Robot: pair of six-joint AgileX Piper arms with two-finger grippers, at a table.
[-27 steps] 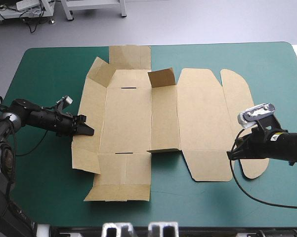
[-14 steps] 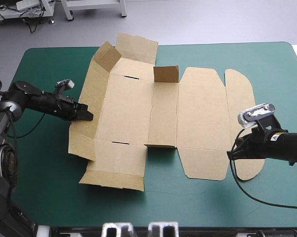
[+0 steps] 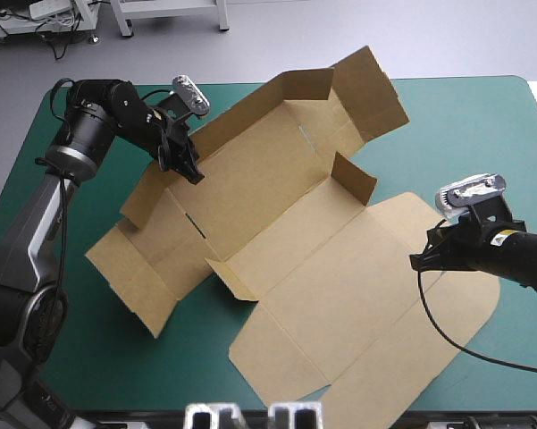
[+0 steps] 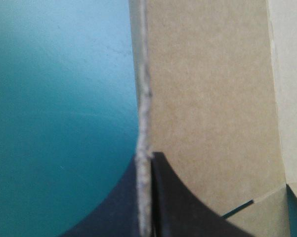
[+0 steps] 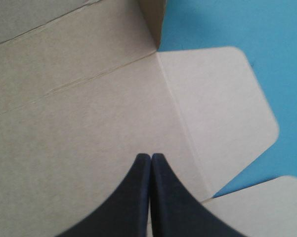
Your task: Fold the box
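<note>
Here the box (image 3: 339, 259) spans the teal-green cover (image 3: 116, 357), left hand (image 3: 195, 173) gripping it, right hand (image 3: 416, 263) clenched.

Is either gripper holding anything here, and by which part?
The left gripper pinches the box by the edge of a raised side flap. The right gripper is shut above a flat panel, holding nothing.

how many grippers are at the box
2. The left gripper is shut on the box at a raised wall, far left; the right gripper, shut, is over its flat right panel.
</note>
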